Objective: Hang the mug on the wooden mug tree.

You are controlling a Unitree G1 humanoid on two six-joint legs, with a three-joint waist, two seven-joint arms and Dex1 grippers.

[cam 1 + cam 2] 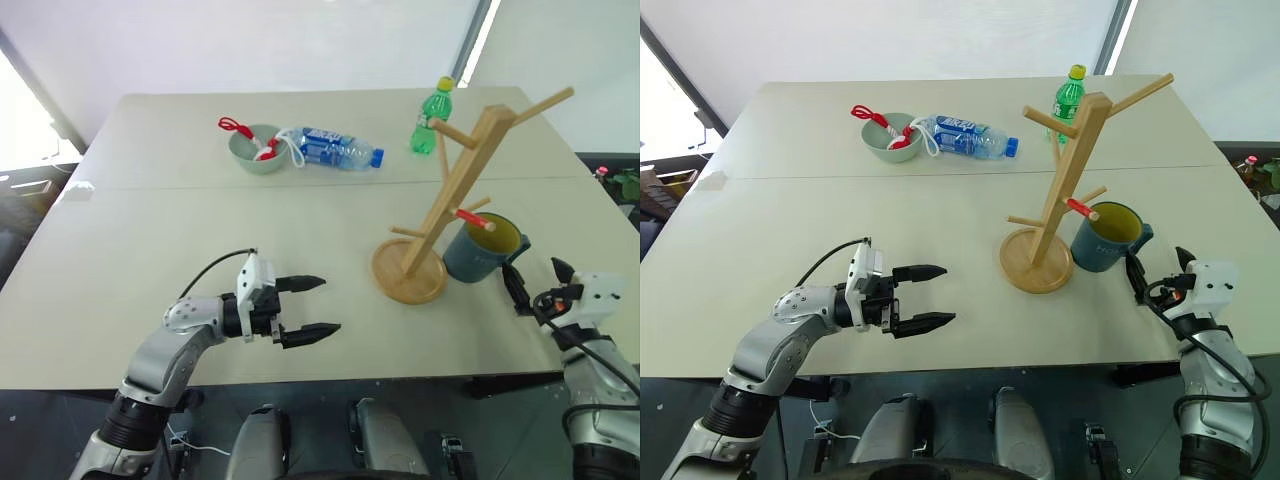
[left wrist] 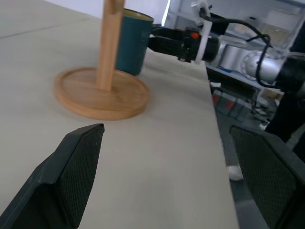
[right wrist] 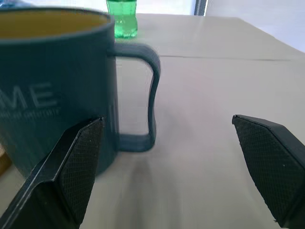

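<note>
The blue-grey mug [image 1: 480,250] with a yellow-green inside stands upright on the table, just right of the wooden mug tree [image 1: 450,185] and touching its round base [image 1: 408,272]. A red-tipped peg reaches over the mug's rim. The mug's handle [image 3: 147,95] points toward my right gripper [image 1: 535,280], which is open, level with the mug and a short way right of it, holding nothing. In the right wrist view the handle sits between the spread fingers [image 3: 71,162], still ahead of them. My left gripper [image 1: 330,305] hovers open and empty over the table left of the tree, pointing toward it.
At the back of the table a sage-green bowl [image 1: 255,150] holds a red and white object. Beside it lies a clear water bottle [image 1: 335,148]. A green bottle [image 1: 432,118] stands behind the tree. The table's front edge runs just under both arms.
</note>
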